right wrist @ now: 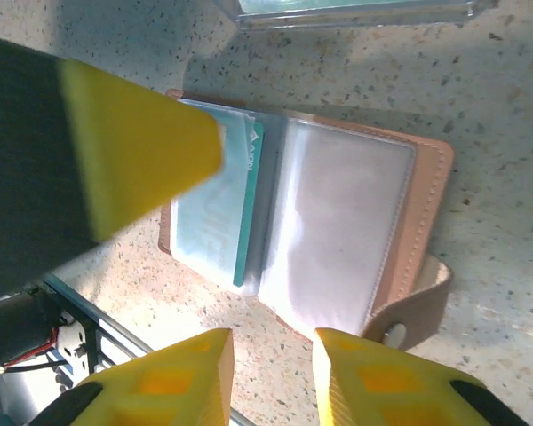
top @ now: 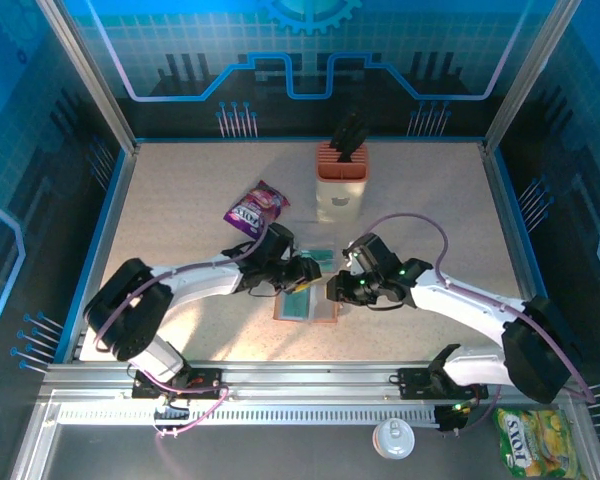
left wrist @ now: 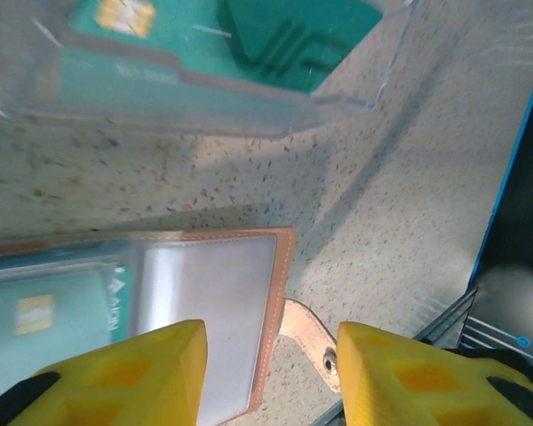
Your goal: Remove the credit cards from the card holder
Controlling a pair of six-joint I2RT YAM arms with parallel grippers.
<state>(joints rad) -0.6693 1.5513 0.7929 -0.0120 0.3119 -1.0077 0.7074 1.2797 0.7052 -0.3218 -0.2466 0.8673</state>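
FOX'S lettering on the snack packets clear enough to read

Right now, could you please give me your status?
Left end effector, right end effector: open, empty. Brown leather card holder lies open, teal plastic card in a pocket. Clear plastic case beside it, not blocking.

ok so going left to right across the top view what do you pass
purple snack packet → card holder → knife block → white round lid → yellow-green packet
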